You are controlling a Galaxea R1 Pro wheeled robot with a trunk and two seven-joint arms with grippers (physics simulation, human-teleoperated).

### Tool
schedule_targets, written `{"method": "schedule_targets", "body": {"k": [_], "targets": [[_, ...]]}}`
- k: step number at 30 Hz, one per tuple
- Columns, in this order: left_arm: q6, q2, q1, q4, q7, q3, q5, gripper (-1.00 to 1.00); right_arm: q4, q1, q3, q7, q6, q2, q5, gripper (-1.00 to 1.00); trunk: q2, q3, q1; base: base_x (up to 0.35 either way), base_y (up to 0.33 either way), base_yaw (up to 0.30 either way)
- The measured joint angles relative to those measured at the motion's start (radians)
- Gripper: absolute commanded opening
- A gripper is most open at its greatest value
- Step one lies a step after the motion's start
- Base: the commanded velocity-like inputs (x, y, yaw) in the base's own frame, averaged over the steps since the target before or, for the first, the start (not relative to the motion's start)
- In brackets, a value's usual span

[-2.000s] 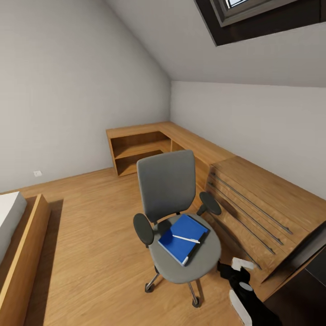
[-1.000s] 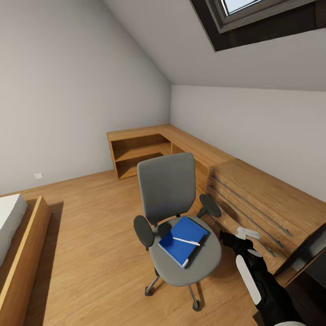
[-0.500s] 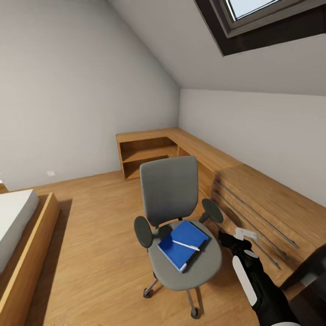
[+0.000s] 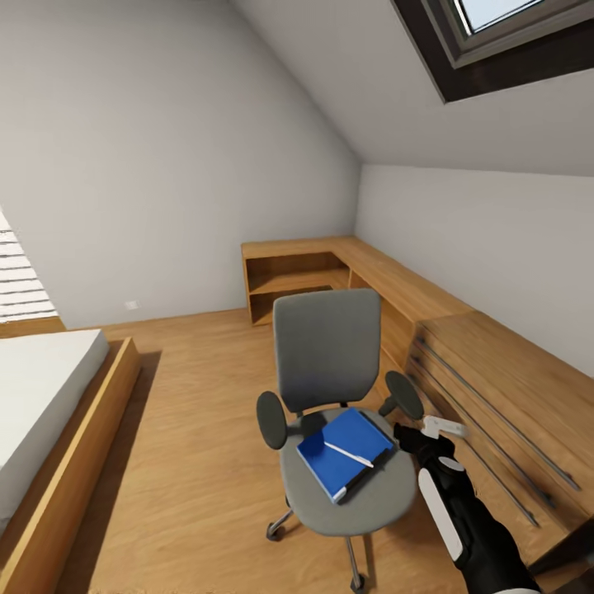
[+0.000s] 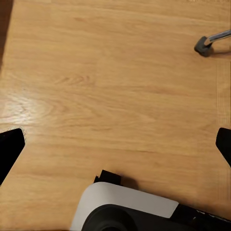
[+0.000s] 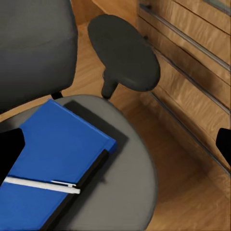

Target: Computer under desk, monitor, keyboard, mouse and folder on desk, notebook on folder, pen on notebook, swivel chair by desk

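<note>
Hovering right pincer, wide open, empty, beside swivel chair

The right arm reached forward, its gripper spread wide and empty; the left gripper also stood open.

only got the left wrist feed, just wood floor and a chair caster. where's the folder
Observer: The folder lies on the swivel chair seat, in the head view.
Operator: anything on it
Observer: The pen lies across its top; a dark edge shows on the folder.
Operator: right arm close?
Observer: The right gripper hovers beside the seat, near the chair's armrest, holding nothing.
Operator: open?
Observer: Its fingertips sit at opposite edges of the right wrist view, so open.
</note>
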Motion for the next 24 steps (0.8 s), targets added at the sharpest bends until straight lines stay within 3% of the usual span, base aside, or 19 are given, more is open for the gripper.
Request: {"method": "schedule_targets", "body": {"k": [24], "targets": [[0.000,0.000,0.000,0.000,0.000,0.000,-0.001,1.00,-0.001,0.005,0.021,-0.001,-0.002,0.000,0.018,1.00,0.000,0.000,0.000,0.000,-0.003,0.279]]}}
